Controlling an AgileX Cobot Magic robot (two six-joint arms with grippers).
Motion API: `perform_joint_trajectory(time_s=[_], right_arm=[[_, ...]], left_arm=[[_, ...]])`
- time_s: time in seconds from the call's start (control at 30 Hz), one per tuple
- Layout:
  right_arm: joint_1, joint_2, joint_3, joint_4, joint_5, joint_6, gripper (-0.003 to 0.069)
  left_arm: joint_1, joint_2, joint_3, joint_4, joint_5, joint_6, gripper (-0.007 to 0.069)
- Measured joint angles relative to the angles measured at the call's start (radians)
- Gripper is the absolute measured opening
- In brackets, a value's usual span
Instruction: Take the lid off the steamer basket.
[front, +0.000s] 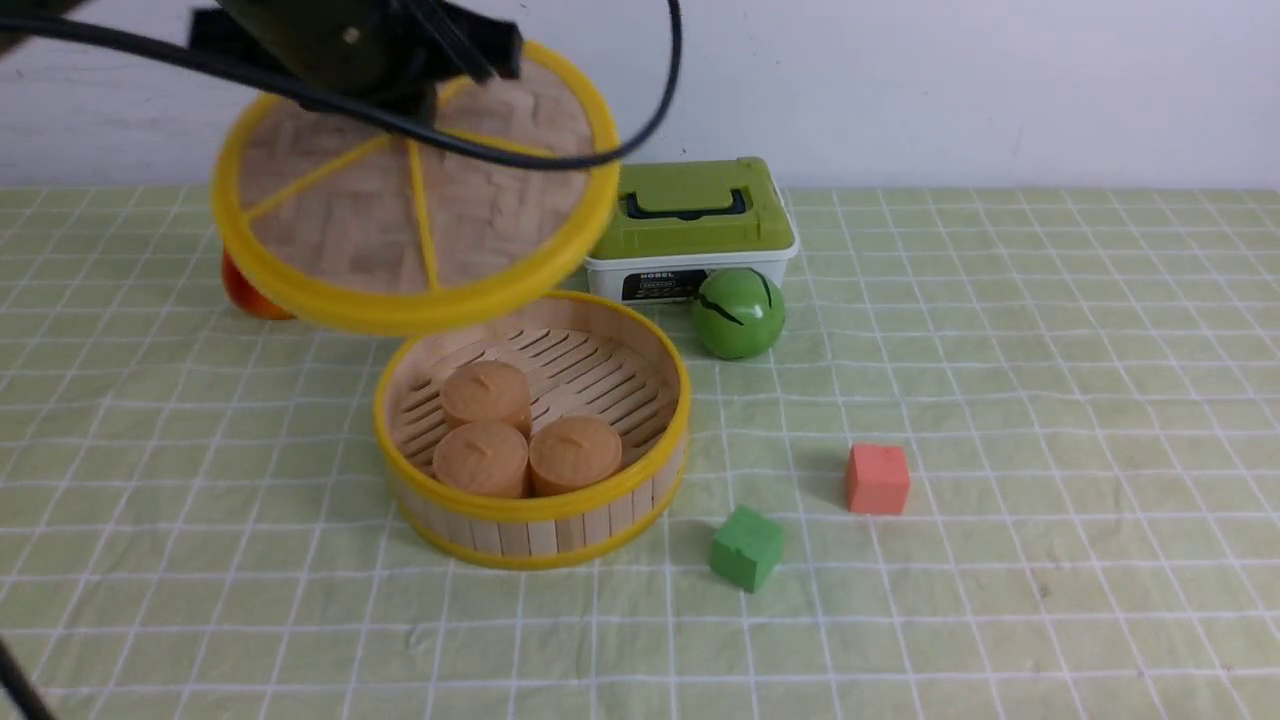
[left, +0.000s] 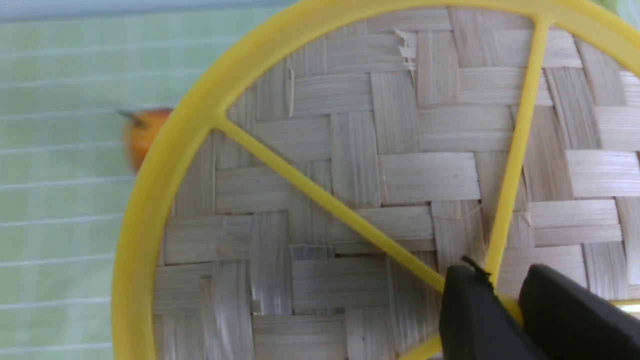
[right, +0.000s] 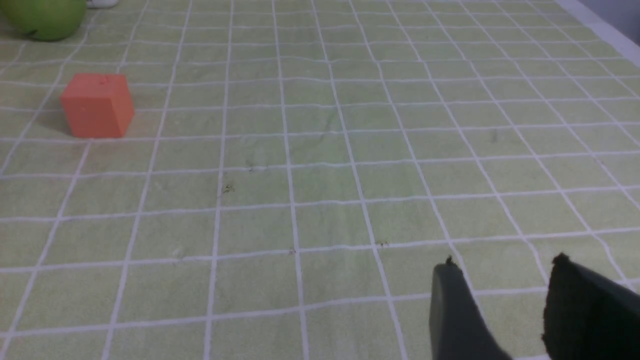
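Observation:
The lid (front: 400, 215), a woven bamboo disc with yellow rim and spokes, hangs tilted in the air above and to the left of the steamer basket (front: 532, 520). My left gripper (front: 420, 95) holds it from above, shut on its centre knob. In the left wrist view the black fingers (left: 470, 310) pinch the yellow knob of the lid (left: 350, 165). The basket stands uncovered on the cloth with three tan round buns (front: 520, 435) inside. My right gripper (right: 502, 280) hovers open over bare cloth, with nothing between its fingers; it does not show in the front view.
A white box with an olive-green lid (front: 690, 225) stands behind the basket, a green ball (front: 738, 312) in front of it. A red cube (front: 877, 479) and a green cube (front: 746, 547) lie right of the basket. An orange fruit (front: 250, 290) sits behind the raised lid.

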Motion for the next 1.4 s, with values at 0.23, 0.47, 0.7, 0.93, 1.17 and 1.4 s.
perform_joint_trajectory(time_s=[0.23, 0.47, 0.7, 0.93, 1.17, 1.4], right_arm=[[0.0, 0.0, 0.0, 0.0, 0.0, 0.0, 0.0241], [0.0, 0.0, 0.0, 0.0, 0.0, 0.0, 0.0241], [0.0, 0.0, 0.0, 0.0, 0.0, 0.0, 0.0241], [0.0, 0.0, 0.0, 0.0, 0.0, 0.0, 0.0241], [0.0, 0.0, 0.0, 0.0, 0.0, 0.0, 0.0241], [0.0, 0.0, 0.0, 0.0, 0.0, 0.0, 0.0241]], left_arm=[[0.194, -0.052, 0.126, 0.089, 0.007, -0.082, 0.011], [0.337, -0.005, 0.483, 0.084, -0.306, -0.196, 0.011], [0.361, 0.138, 0.548, 0.075, -0.383, -0.256, 0.0109], [0.361, 0.157, 0.545, 0.043, -0.39, -0.257, 0.0198], [0.361, 0.107, 0.527, 0.037, -0.305, -0.209, 0.0329], [0.361, -0.252, 0.527, -0.028, -0.314, -0.14, 0.0086]])
